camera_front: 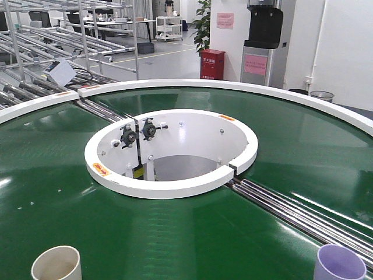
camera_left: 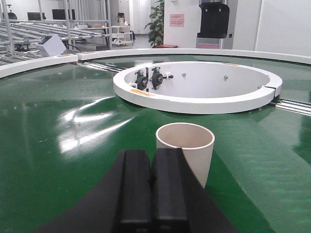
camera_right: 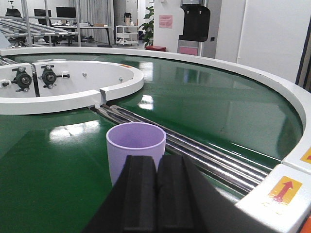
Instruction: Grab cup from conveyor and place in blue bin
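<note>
The green conveyor rings a round white-walled opening. A cream cup stands upright on the belt at the front left, and a lilac cup stands at the front right. In the left wrist view the cream cup sits just beyond my left gripper, slightly to its right; the fingers are pressed together and hold nothing. My right gripper is likewise shut and empty, with the lilac cup right behind its tips. The blue bin is out of view.
Steel rollers cross the belt from the central opening toward the front right. The white outer rim with an arrow sticker lies to the right of the lilac cup. Roller racks stand at the back left.
</note>
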Tool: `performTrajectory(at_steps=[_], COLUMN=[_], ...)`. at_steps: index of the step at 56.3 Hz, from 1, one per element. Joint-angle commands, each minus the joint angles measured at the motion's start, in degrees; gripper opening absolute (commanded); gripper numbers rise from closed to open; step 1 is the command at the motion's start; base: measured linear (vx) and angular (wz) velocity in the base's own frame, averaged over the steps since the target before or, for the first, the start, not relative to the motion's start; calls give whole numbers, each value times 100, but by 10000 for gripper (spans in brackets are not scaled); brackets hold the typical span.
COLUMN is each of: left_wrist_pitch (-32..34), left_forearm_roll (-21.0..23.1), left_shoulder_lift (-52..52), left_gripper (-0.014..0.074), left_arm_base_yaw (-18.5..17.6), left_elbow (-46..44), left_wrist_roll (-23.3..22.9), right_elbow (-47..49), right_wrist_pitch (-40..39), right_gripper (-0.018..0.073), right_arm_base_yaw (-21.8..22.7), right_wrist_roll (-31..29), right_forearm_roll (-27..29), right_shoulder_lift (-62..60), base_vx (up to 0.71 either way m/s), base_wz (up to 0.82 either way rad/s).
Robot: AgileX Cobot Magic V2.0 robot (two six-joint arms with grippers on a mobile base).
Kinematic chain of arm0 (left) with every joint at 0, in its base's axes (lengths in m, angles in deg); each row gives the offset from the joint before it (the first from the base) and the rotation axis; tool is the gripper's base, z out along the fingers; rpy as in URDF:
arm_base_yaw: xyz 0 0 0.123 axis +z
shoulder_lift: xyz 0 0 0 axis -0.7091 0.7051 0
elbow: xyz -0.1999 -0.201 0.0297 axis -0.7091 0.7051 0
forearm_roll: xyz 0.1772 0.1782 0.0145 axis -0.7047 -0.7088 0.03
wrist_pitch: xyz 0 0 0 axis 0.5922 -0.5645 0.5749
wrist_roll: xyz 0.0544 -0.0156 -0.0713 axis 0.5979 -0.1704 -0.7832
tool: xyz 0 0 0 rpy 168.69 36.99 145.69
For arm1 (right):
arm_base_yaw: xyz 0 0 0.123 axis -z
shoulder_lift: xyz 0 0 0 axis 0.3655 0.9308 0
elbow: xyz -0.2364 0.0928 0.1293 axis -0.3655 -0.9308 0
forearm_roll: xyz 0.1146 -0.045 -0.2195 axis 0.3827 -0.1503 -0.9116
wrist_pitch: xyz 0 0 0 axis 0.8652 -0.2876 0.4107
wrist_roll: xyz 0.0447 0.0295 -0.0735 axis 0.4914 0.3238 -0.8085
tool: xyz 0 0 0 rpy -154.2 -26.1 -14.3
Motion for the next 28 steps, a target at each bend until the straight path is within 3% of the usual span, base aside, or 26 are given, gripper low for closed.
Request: performTrajectory(at_steps=[1, 28], left_wrist_pitch=[448, 547], left_forearm_roll=[-1, -1], left_shoulder_lift=[-98, -98], left_gripper=[-3, -3], left_arm_base_yaw=[12, 11], left_elbow=[76, 69], left_wrist_roll=[-29, -29], right_elbow=[-113, -113], right_wrist_pitch=[-461, -461], right_gripper=[-9, -9], right_arm_base_yaw=[18, 18], right_wrist_roll=[-50, -50], right_forearm_roll=[-29, -29], right_shoulder_lift=[-46, -46], base_vx=[0, 0], base_wz=[0, 0])
